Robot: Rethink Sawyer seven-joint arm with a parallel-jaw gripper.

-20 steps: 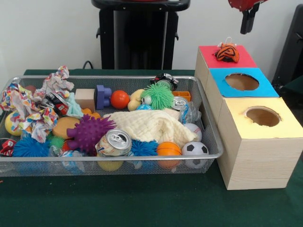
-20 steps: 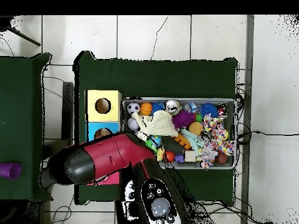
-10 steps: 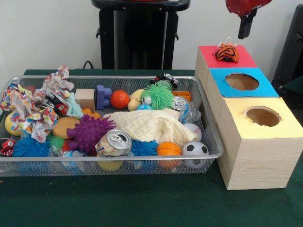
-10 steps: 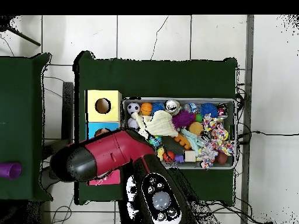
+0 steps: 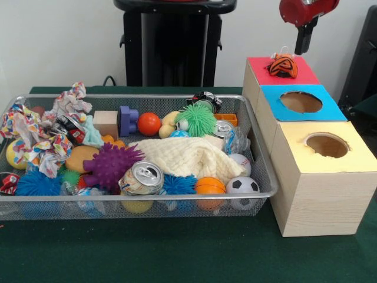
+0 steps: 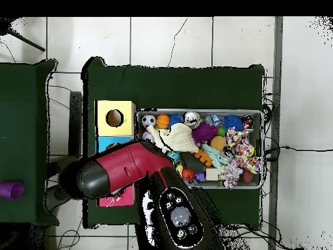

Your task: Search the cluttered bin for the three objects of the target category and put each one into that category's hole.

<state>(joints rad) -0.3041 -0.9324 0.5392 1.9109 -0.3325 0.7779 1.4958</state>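
- Silver wire-mesh bin (image 5: pixel 259 177), left on the green table, full of mixed toys, balls, a can.
- Orange-and-black striped toy (image 5: pixel 283 65) sits on the red-topped wooden box (image 5: pixel 297 75).
- My gripper (image 5: pixel 304 40) hangs above that toy, empty; fingers' state: cannot tell.

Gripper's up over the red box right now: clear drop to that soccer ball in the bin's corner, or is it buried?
Probably yes. The soccer ball lies on top at the wire bin's front corner, nothing covering it. The gripper hangs high, so it must first cross over; the rim is close by.
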